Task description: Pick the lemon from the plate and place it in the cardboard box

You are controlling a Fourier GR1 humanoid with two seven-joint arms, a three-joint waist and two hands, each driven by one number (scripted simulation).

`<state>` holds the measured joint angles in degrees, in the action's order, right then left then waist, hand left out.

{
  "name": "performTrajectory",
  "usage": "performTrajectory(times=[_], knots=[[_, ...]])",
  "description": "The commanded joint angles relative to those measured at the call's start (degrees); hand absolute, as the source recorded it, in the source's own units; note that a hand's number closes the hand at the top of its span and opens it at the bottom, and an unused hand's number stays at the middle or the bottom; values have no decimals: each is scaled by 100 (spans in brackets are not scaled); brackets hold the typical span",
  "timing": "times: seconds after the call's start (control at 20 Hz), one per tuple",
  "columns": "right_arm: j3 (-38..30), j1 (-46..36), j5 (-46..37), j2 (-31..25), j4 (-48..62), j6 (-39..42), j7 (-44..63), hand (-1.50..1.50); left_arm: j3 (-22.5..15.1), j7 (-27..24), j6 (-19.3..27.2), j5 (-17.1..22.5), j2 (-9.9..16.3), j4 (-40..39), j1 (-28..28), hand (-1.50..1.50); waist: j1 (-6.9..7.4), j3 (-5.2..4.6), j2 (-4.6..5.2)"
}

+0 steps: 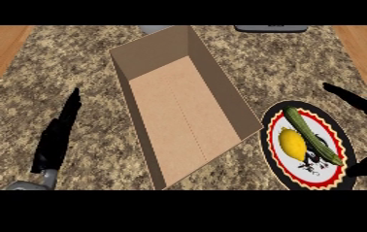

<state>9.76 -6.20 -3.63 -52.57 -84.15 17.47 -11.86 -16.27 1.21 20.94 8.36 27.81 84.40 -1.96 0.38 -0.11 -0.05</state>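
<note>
1. The yellow oval lemon [291,145] lies on the round plate with a black rim and red-and-yellow zigzag border [341,134], at the right of the speckled granite surface [79,61]. It sits on the plate's left half, just beside a long green cucumber [312,135] that runs diagonally across the plate.
2. The open brown cardboard box [180,107] stands in the middle of the surface, its long side running away from the robot, its near right corner close to the plate's left rim. Nothing shows inside it.
3. The step in hand looks like the approach before the grasp: the lemon is untouched and not yet lifted.
4. The right hand [347,96] shows only as black fingers at the right edge, above the plate and apart from the lemon; they look extended, holding nothing.
5. The left hand [57,134] is at the left, fingers straight and pointing away, empty, well apart from the box.
6. The next move calls for the right hand to come down over the lemon and close around it without nudging the cucumber, then carry it left over the box's wall.
</note>
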Motion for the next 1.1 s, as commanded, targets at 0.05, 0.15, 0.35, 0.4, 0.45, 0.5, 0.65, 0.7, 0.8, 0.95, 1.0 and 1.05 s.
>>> performTrajectory(times=[0.05,0.15,0.35,0.4,0.45,0.5,0.65,0.7,0.8,0.95,1.0,1.05], knots=[[244,221,-319,-37,-646,415,694,-150,118,332,-140,-65,141,480,157,0,-37,10,-13],[228,228,-345,20,-985,547,1235,-150,251,179,-230,-15,-31,166,76,0,-52,7,-5],[162,448,-1024,550,-797,300,1138,-150,400,-77,-452,-209,-275,-202,46,0,-49,10,4],[453,130,-958,971,-1110,202,2030,-150,369,199,-349,-298,-139,102,-23,0,-25,9,3],[-10,230,-965,635,-917,689,1485,-150,499,64,-454,-366,-263,67,85,0,-37,10,2],[249,551,-1187,873,-1202,270,1723,-150,585,423,-547,-240,101,649,371,0,-29,11,-7],[262,419,-1416,1075,-1367,475,2119,-150,466,300,-382,-597,-465,-46,-194,0,-68,9,-1],[235,507,-1690,1117,-949,385,1706,-150,806,78,-849,-303,-252,-266,-192,0,-55,10,4],[42,745,-1797,1126,-866,364,1453,-150,598,164,-518,-653,-356,536,510,0,-32,12,-4],[-117,250,-2025,1443,-312,648,1278,-150,708,377,-583,-832,-573,543,385,0,-21,12,3],[-219,456,-2092,1436,-447,677,1274,-150,876,296,-840,-729,-552,378,232,0,-37,11,3],[-174,356,-2147,1667,-486,609,1324,-150,974,274,-894,-740,-624,92,-43,0,-42,11,5]])
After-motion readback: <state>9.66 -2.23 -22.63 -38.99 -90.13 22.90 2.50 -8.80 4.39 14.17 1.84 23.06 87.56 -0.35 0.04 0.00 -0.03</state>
